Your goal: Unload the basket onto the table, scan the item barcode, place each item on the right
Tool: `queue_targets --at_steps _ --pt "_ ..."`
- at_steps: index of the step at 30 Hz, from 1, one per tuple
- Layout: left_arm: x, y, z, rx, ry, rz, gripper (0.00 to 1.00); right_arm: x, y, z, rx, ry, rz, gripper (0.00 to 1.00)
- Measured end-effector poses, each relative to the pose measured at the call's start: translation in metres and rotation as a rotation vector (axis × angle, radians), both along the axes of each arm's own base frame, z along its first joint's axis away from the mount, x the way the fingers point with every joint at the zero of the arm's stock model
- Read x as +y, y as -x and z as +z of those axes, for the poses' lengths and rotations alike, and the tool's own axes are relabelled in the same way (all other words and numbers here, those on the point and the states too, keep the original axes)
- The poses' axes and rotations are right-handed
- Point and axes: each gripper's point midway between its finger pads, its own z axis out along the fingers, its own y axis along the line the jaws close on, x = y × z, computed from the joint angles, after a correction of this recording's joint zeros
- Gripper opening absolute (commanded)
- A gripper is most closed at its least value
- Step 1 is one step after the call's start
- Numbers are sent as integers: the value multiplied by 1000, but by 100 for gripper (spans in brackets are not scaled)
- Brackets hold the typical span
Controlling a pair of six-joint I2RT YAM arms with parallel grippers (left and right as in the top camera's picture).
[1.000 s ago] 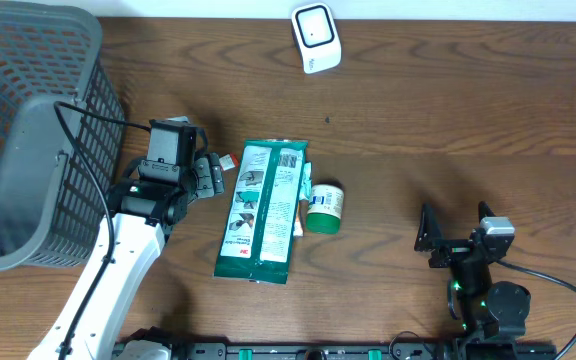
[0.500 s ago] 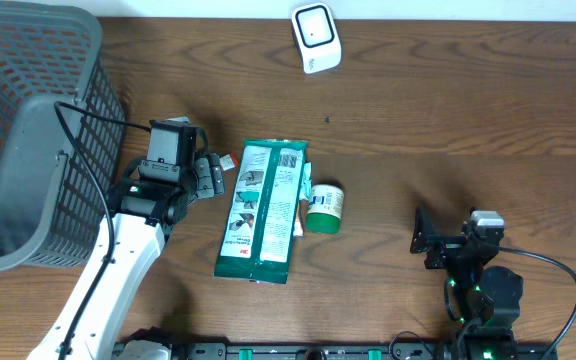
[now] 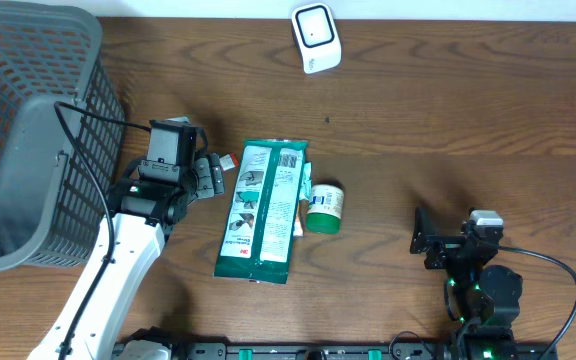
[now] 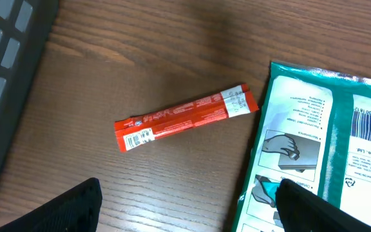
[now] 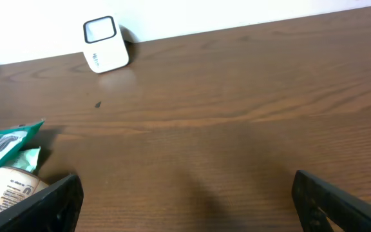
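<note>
1. The right arm [image 3: 478, 270] sits at the near right of the surface [image 3: 448, 130]. Its jaws are spread fully and hold nothing. Every item lies well apart from it, off to the left.
2. The left arm [image 3: 133, 240] reaches in from the near left, beside the basket [image 3: 28, 140]. Its jaws are also spread wide and empty, and they hang over the surface.
3. The red stick packet [image 4: 185, 116], likely the item to scan, lies flat just ahead of the left jaws, between the basket and the green pouch [image 3: 263, 210].
   - In the wrist view its long axis runs nearly in line with the jaw gap, tilted a little, not across it. I judge a wrist turn is needed before the jaws can pinch its narrow width.
   - The left arm is by far the nearer one.
4. The pouch lies lengthwise from near to far, just right of the stick's end. A small jar [image 3: 325, 207] rests against the pouch's right edge.
5. The scanner [image 3: 315, 37] stands at the far edge, well apart, far and right of the stick.
</note>
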Motion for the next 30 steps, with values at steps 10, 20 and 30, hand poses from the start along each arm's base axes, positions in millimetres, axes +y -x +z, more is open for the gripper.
queue_targets --at_steps 10,20,30 --pt "0 0 0 0 0 0 87 0 0 0 0 0 0 99" --pt "0 0 0 0 0 0 87 0 0 0 0 0 0 99" --pt "0 1 0 4 2 -2 87 10 4 29 14 2 64 99"
